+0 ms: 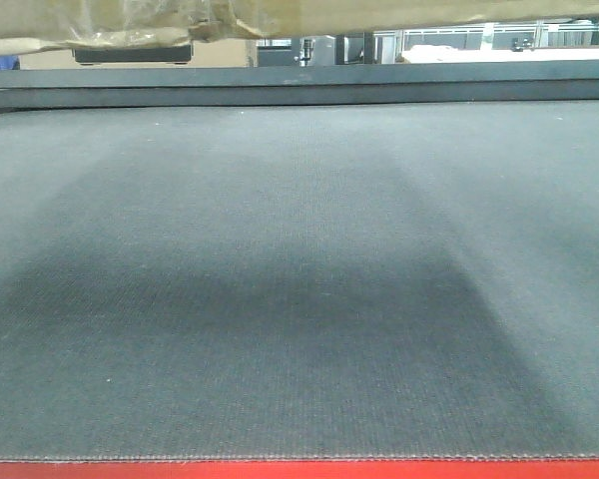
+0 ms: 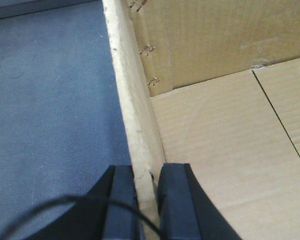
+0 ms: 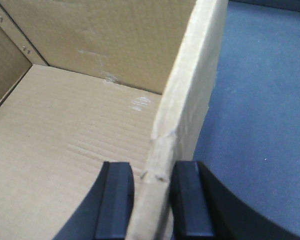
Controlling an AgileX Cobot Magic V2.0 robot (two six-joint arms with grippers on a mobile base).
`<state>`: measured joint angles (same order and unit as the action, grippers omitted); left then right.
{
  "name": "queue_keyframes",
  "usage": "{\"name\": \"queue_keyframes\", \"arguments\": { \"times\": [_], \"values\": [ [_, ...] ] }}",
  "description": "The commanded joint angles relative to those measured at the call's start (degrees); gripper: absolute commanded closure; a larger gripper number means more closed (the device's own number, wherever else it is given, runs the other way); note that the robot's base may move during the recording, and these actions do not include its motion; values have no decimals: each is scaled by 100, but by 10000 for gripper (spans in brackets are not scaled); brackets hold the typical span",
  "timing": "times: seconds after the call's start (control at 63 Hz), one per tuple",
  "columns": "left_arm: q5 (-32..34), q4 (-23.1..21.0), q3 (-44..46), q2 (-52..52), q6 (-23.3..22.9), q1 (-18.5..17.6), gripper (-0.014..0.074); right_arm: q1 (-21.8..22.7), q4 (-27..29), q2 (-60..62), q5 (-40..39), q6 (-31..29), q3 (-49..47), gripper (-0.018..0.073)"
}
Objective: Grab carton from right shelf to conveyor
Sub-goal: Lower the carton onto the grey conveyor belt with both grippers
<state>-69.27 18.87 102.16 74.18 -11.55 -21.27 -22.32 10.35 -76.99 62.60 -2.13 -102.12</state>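
Observation:
The carton [image 1: 280, 15], open-topped brown cardboard, hangs at the top edge of the front view, above the far part of the conveyor [image 1: 299, 279]. My left gripper [image 2: 147, 172] is shut on the carton's [image 2: 215, 150] left wall, one finger inside and one outside. The right gripper [image 3: 152, 170] is shut on the carton's [image 3: 65, 125] right wall in the same way. Grey belt of the conveyor [image 2: 50, 100] shows outside the left wall, and conveyor [image 3: 260, 100] belt also shows outside the right wall. The right shelf is out of view.
A red front edge [image 1: 299, 469] and a black far frame [image 1: 299, 85] bound the belt. Beyond the frame stand pale racks and equipment [image 1: 459, 40]. A black cable [image 2: 65, 202] loops across the left wrist view.

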Motion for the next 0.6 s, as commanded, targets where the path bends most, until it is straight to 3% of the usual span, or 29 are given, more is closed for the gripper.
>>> {"name": "queue_keyframes", "arguments": {
  "times": [0.0, 0.588],
  "values": [
    [-3, 842, 8, -64, 89, 56, 604, 38, -105, 154, -25, -178, -44, 629],
    [94, 830, 8, -64, 89, 56, 604, 38, -102, 154, -118, -178, -44, 629]
  ]
}}
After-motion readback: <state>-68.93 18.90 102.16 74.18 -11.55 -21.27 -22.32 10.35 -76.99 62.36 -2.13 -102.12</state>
